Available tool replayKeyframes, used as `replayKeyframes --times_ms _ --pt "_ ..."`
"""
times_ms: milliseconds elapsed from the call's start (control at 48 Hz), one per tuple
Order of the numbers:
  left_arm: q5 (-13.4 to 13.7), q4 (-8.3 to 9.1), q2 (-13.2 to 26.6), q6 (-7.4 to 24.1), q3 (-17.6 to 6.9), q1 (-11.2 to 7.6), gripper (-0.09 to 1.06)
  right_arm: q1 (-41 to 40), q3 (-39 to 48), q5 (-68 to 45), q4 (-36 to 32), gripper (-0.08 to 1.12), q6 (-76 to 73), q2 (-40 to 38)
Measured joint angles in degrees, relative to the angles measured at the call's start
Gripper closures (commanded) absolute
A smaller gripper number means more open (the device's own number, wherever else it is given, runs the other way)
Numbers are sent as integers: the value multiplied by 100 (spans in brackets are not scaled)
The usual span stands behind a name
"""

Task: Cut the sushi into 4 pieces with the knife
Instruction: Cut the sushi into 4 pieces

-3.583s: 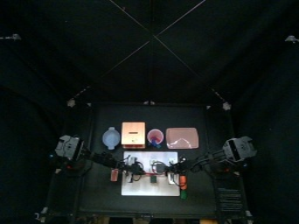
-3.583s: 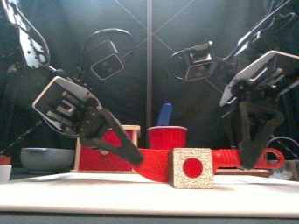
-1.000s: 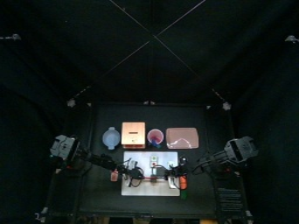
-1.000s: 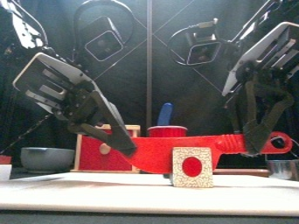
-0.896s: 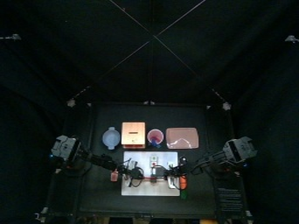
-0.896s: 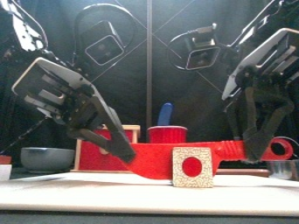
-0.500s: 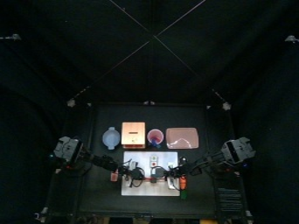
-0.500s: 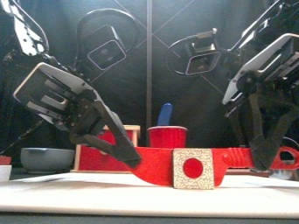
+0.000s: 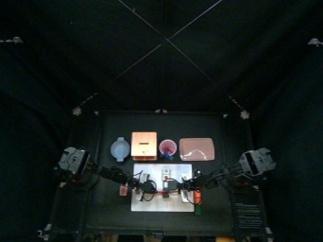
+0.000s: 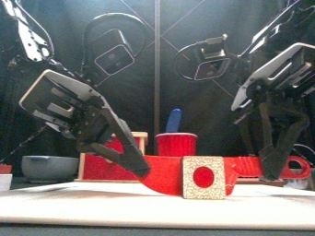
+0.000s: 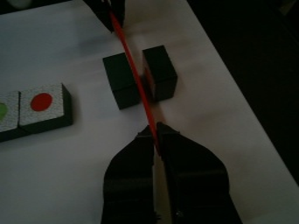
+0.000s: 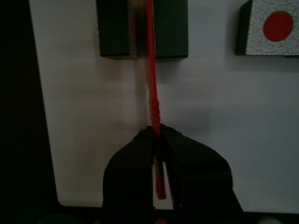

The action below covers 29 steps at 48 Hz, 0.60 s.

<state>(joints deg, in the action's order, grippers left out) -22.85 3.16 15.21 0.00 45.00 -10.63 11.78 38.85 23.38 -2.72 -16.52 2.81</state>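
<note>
The cutting step was in hand. Both tools were clamped on the red knife [image 12: 151, 79], the left tool [image 11: 152, 138] at the tip end and the right tool [image 12: 153, 136] at the handle end. The blade lay low between two dark green blocks of the sushi [image 11: 122, 80] on the white board [image 12: 70, 114]. The blocks stood just apart with the blade in the gap, so this cut looked all but through. A loose piece [image 10: 204, 177] with a red dot on its white face stood near them on the board. In the left wrist view a green-dotted face touched it, perhaps a further piece, so whether four were made could not be told. The next move probably called for lifting the knife straight up, both tools level, without dragging the blocks. Behind the board on the worktop stood a bowl [image 9: 120, 149], a box [image 9: 144, 146], a cup [image 10: 176, 143] with a blue knife [image 10: 172, 120], and a pink tray [image 9: 197, 147]. All were well apart from the cut, and nothing blocked the blade.
</note>
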Motion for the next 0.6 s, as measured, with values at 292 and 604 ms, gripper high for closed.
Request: replayKeyframes --times_ms 292,604 --pt "44 202 -26 0 0 220 62 -158 9 44 -123 87 0 -44" --pt "132 290 -88 0 0 281 59 -176 9 35 -132 87 0 -44"
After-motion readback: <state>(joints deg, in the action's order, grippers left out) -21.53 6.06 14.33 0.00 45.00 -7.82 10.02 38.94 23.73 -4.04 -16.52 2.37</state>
